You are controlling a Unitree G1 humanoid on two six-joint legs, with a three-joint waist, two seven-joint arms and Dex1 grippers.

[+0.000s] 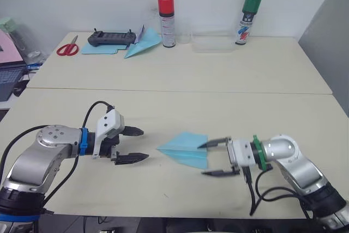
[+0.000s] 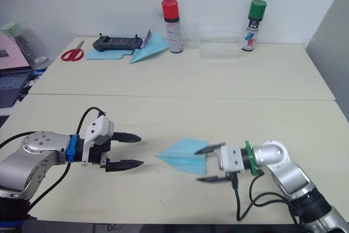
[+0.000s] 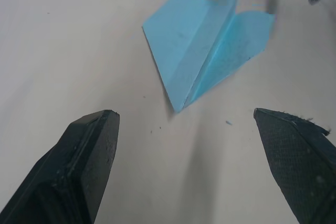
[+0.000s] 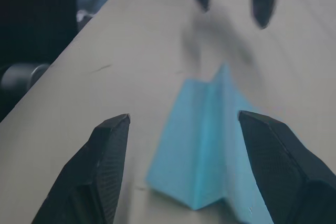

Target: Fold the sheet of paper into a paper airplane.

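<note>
Left eye view. The sheet of paper (image 1: 185,149), folded into a light-blue dart shape with a raised centre ridge, lies on the near table (image 1: 163,107), nose toward the left gripper (image 1: 135,145). That gripper stands apart from the nose, fingers spread wide and empty. The right gripper (image 1: 214,158) sits at the sheet's tail end, fingers wide; its upper fingertip lies over the tail edge, though contact cannot be judged. Well beyond the sheet, on the far table (image 1: 272,69), stand a red-capped spray can (image 1: 166,21) and a green-capped spray can (image 1: 247,19), with a clear tray (image 1: 212,43) between them. Toward the left gripper's side of the red-capped can lie a second paper dart (image 1: 143,43), a black controller (image 1: 113,39) on a blue sheet (image 1: 98,49), and red scissors (image 1: 68,47).

Right eye view. The same layout; the sheet lies between the two grippers, free of the left one.

Left wrist view. Two black fingers (image 3: 79,166), widely parted, frame the sheet's nose without touching it.

Right wrist view. Two black fingers (image 4: 100,166), widely parted, flank the sheet's tail; the left gripper appears beyond the nose.
</note>
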